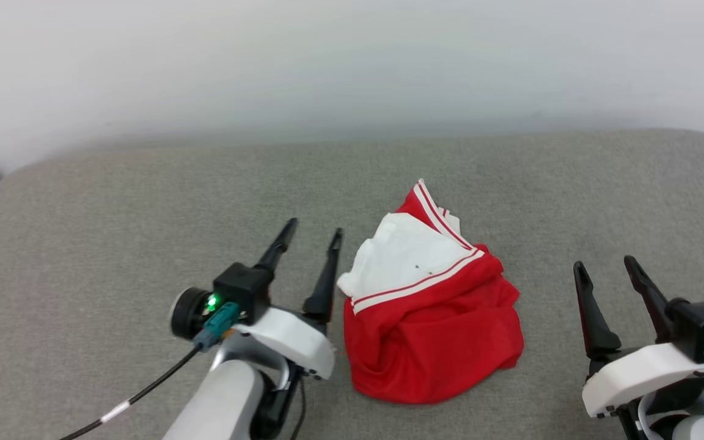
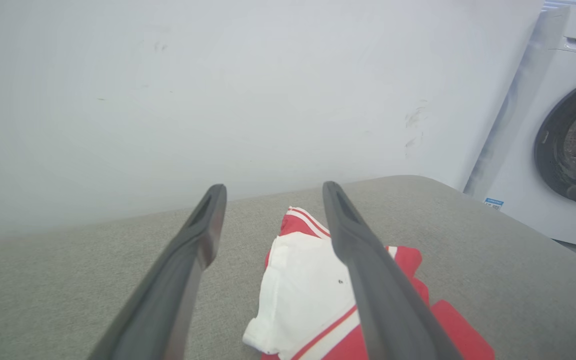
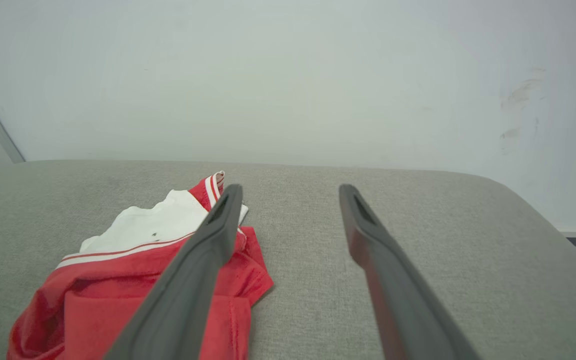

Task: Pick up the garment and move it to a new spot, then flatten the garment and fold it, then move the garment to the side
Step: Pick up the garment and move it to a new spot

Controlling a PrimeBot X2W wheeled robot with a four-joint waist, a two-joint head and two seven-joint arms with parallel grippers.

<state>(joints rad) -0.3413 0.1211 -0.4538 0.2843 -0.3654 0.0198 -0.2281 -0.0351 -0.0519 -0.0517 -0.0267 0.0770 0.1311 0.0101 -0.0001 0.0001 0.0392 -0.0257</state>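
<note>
i'm seeing the garment (image 1: pixel 434 324) lying crumpled in a heap on the grey bench (image 1: pixel 113 208), with my left hand (image 1: pixel 315 227) sitting just beside its white sleeve, fingers spread and empty, and my right hand (image 1: pixel 604 263) sitting farther off, likewise released.

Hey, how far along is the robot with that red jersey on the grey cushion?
Done: nothing that shows; the garment lies bunched in a heap on the grey cushion, neither flattened nor folded. In hand: nothing gripped; the left claw is open beside the heap's white part, the right claw open and apart from it. Left: pick up, move, flatten, fold, set aside.
</note>
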